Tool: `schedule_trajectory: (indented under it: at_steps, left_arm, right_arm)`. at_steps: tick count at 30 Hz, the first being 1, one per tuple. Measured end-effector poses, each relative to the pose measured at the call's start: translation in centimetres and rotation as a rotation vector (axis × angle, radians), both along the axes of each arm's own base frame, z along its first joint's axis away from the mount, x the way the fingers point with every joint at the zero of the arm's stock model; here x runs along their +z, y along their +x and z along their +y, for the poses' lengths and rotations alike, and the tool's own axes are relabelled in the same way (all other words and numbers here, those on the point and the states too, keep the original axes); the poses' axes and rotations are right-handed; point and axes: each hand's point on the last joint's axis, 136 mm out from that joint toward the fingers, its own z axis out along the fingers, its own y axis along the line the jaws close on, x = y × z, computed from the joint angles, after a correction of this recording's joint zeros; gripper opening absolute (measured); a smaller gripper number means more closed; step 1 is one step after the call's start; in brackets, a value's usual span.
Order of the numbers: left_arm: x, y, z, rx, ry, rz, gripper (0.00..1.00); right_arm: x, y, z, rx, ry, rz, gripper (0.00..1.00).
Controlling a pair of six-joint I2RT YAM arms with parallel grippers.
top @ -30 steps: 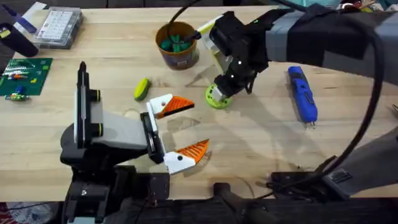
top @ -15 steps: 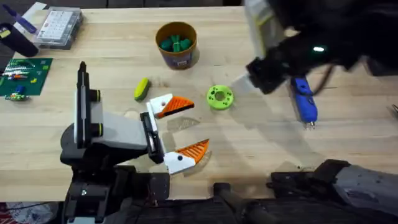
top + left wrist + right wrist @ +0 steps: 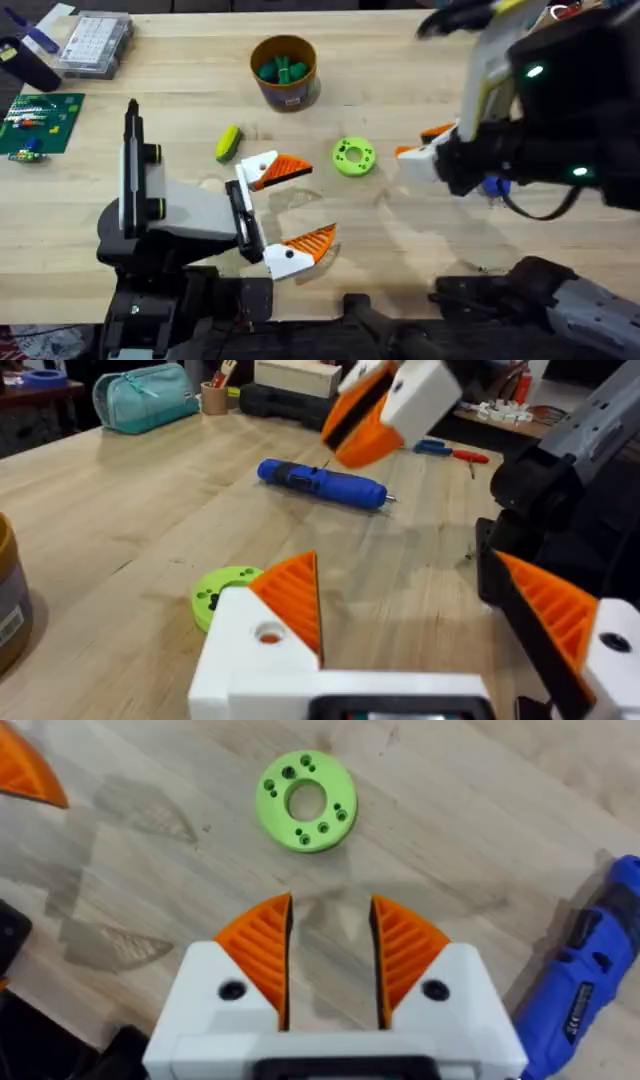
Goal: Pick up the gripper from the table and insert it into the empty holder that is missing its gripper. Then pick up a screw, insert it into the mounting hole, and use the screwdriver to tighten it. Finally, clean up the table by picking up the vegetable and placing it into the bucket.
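Overhead view
Table (image 3: 400,250): light butcher-block top, carrying all items below.
Bucket (image 3: 285,72): near far edge, left of centre; green pieces inside.
Vegetable (image 3: 229,142): yellow with green end, lying between bucket and left arm.
Left arm: grey-and-black body at near left; black upright rail; one deep red-orange finger and one paler ribbed finger at its front end.
Left gripper: deep red-orange with white base, fixed to the left arm's front end.
Green disc (image 3: 353,157): flat, mid-table, right of the gripper.
Right gripper (image 3: 425,152): raised above right half of table, blurred; orange pads pointing toward green disc.
Screwdriver (image 3: 490,185): blue, mostly hidden under right arm.

Left wrist view
Left gripper (image 3: 420,620): fingers wide apart, nothing between.
Screwdriver (image 3: 322,481): lying flat beyond green disc (image 3: 225,592).
Right gripper (image 3: 385,405): aloft over the screwdriver.

Right wrist view
Right gripper (image 3: 330,955): pads partly open, holding nothing.
Green disc (image 3: 306,800): just beyond the fingertips.
Screwdriver (image 3: 585,990): beside the gripper, on bare wood.
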Motion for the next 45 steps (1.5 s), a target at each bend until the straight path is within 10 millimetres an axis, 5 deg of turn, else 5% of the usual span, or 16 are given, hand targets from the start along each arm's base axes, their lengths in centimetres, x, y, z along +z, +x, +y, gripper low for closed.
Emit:
schedule_trajectory:
  at_steps: [4, 11, 17, 22, 45]
  left_arm:
    - [0.0, 0.0, 0.0, 0.0, 0.0, 0.0, 0.988]
    - [0.0, 0.0, 0.0, 0.0, 0.0, 0.0, 0.986]
    - [0.0, 0.0, 0.0, 0.0, 0.0, 0.0, 0.986]
    - [0.0, 0.0, 0.0, 0.0, 0.0, 0.0, 0.987]
    - [0.0, 0.0, 0.0, 0.0, 0.0, 0.0, 0.988]
  right_arm:
    - [-1.9, 0.5, 0.9, 0.005, -0.011, 0.044, 0.41]
    - [-3.8, 1.8, 6.1, 0.115, 0.028, 0.058, 0.41]
    - [-7.8, 2.3, 7.2, 0.131, -0.051, 0.172, 0.41]
    - [-8.1, 6.3, 10.3, 0.161, -0.091, 0.157, 0.41]
    - [-11.9, 7.7, 10.1, 0.146, -0.145, 0.201, 0.41]
